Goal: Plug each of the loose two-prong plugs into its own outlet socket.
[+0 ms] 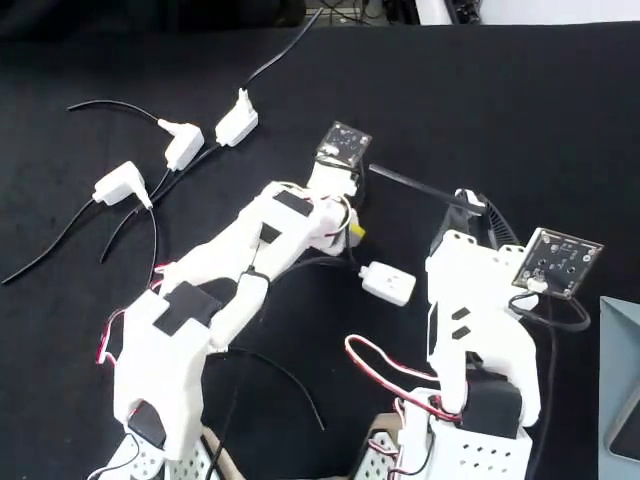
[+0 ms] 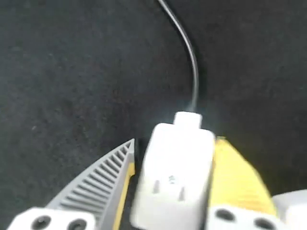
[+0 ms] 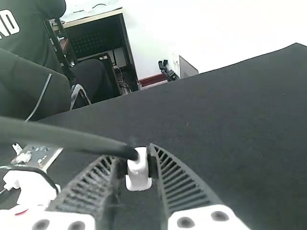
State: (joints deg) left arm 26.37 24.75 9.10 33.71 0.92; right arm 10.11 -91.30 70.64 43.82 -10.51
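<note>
On the black cloth-covered table point(image 1: 520, 100), three white plastic two-prong plugs on black cords are laid in the upper left of the high view: a first plug point(image 1: 120, 185) farthest left, a second plug point(image 1: 183, 145) up and right of it, and a third plug point(image 1: 237, 122) just beside the second, further right. A white rectangular plastic block point(image 1: 388, 283) is placed near the centre, between the white left arm point(image 1: 250, 250), stretched in from the lower left, and the white right arm point(image 1: 475, 310) at the lower right. A grey box point(image 1: 620, 380) is set at the right edge. A white outlet socket point(image 2: 172, 172) lies between the fingers of the left gripper point(image 2: 175, 143), and a small white plug point(image 3: 139, 172) on a black cable is clasped in the right gripper point(image 3: 136, 155).
</note>
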